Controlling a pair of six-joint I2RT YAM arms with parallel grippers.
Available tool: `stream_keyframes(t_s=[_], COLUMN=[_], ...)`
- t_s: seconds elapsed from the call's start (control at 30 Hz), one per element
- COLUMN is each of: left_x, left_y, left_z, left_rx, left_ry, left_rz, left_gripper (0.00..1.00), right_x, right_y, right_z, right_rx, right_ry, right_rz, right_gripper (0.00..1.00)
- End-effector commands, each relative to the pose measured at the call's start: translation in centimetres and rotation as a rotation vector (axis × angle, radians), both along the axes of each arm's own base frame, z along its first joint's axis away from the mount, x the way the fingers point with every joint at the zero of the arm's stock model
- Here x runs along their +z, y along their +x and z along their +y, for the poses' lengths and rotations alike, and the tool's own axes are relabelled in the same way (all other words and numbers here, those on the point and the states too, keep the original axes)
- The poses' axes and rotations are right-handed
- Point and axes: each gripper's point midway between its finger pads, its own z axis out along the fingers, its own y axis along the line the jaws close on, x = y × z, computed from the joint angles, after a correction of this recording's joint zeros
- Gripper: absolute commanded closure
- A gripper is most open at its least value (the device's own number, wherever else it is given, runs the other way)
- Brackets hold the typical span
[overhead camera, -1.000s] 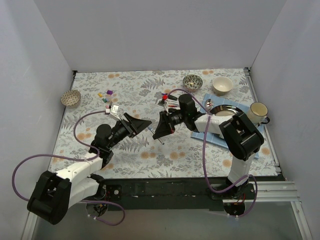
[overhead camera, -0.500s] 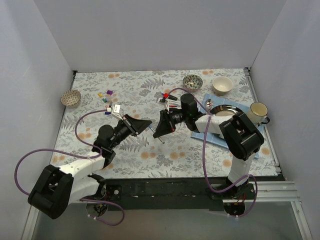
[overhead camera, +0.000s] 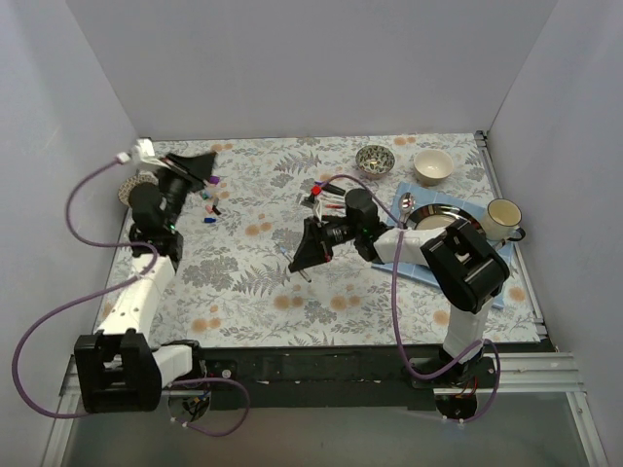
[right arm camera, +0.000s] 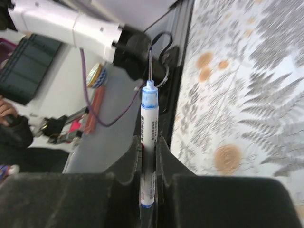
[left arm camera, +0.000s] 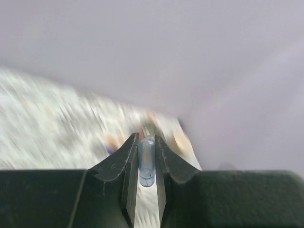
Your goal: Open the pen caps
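Left end effector [left arm camera: 146, 140] has swung far-left, pinching blue cap [left arm camera: 146, 166].

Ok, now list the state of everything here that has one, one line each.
left gripper: shut on the blue cap
blue cap: off its pen, pinched between the fingers
right gripper: shut on the pen
pen: uncapped, blue tip bare
loose caps: off, lying on the table
mug: upright
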Motion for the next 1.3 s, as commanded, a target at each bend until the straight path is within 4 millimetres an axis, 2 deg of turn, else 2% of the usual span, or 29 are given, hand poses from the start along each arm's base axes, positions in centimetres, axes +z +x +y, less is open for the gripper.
stream_keyframes(t_s=[0.0,0.03,0.1,0.23,0.27,0.3,0.33,0.37,0.4,0.43,0.5,0.53,0.57,0.6,0.63,0.67,0.7,0.77,0.8,1.03,1.07,1.17,1.2,1.27], left_x=[9.5,10.5,10.5,7.8,5.3,4.0,1.6,-0.6,-2.4,-5.8,-9.5,-12.4,-15.5,-15.9,-18.4,-20.9,-21.3,-23.9,-24.3,-26.2,-26.3,-25.9,-25.8,-24.6], left_y=[3.8,4.0,4.3,3.9,4.0,4.1,4.3,4.3,4.3,4.3,4.3,3.7,3.9,4.3,3.6,3.9,4.6,4.5,4.8,6.2,6.2,6.0,5.8,5.9], left_z=[7.5,7.9,8.0,8.3,8.3,8.7,9.6,10.1,10.6,12.1,13.5,14.8,15.4,15.9,16.0,15.7,15.7,15.3,15.4,16.7,16.7,17.1,17.3,17.3], left_rx=[0.254,0.260,0.239,0.241,0.241,0.253,0.285,0.302,0.327,0.393,0.454,0.519,0.542,0.557,0.567,0.543,0.530,0.504,0.512,0.562,0.566,0.595,0.612,0.612], left_ry=[0.067,0.073,0.083,0.063,0.040,0.020,0.000,-0.017,-0.065,-0.086,-0.121,-0.133,-0.144,-0.154,-0.164,-0.171,-0.179,-0.207,-0.214,-0.197,-0.195,-0.198,-0.193,-0.188], left_rz=[-0.267,-0.285,-0.284,-0.207,-0.125,-0.072,0.027,0.100,0.180,0.309,0.450,0.571,0.677,0.732,0.850,0.942,0.976,1.071,1.079,1.112,1.114,1.106,1.100,1.070], left_gripper=[1.00,1.00,1.00,1.00,1.00,1.00,1.00,1.00,1.00,1.00,1.00,1.00,1.00,1.00,1.00,1.00,1.00,1.00,0.99,0.66,0.56,0.38,0.28,0.26], right_x=[-1.3,-1.2,-1.1,-1.1,-1.2,-1.7,-2.0,-1.9,-2.9,-3.2,-3.5,-3.8,-3.8,-4.0,-4.2,-4.3,-4.5,-4.9,-5.0,-5.6,-5.8,-6.0,-6.2,-6.5], right_y=[-3.8,-3.8,-3.8,-2.8,-2.1,-1.3,-0.7,0.3,1.4,2.0,4.1,4.4,5.0,5.4,5.6,6.0,6.2,6.7,6.9,8.0,8.3,9.1,9.4,10.7], right_z=[-1.0,-1.0,-1.0,-1.1,-1.0,-1.3,-1.5,-1.4,-2.0,-2.2,-2.6,-2.9,-3.3,-3.5,-3.6,-3.8,-4.0,-4.3,-4.3,-5.1,-5.3,-5.8,-6.0,-6.7], right_rx=[0.169,0.171,0.171,0.136,0.121,0.086,0.065,0.043,-0.014,-0.038,-0.107,-0.121,-0.141,-0.156,-0.165,-0.175,-0.183,-0.196,-0.199,-0.229,-0.236,-0.261,-0.269,-0.318], right_ry=[-0.035,-0.032,-0.030,-0.041,-0.032,-0.075,-0.088,-0.068,-0.129,-0.143,-0.165,-0.189,-0.192,-0.199,-0.205,-0.208,-0.214,-0.229,-0.232,-0.251,-0.255,-0.271,-0.282,-0.315], right_rz=[0.057,0.053,0.049,0.053,0.020,0.058,0.054,-0.025,0.012,-0.008,-0.093,-0.084,-0.094,-0.102,-0.099,-0.103,-0.105,-0.102,-0.108,-0.105,-0.104,-0.119,-0.120,-0.161], right_gripper=[0.99,0.99,0.99,0.99,0.99,0.99,0.99,0.99,0.99,0.99,0.99,0.99,0.99,0.99,0.99,0.99,0.99,0.99,0.99,0.99,0.99,0.99,0.99,0.99])
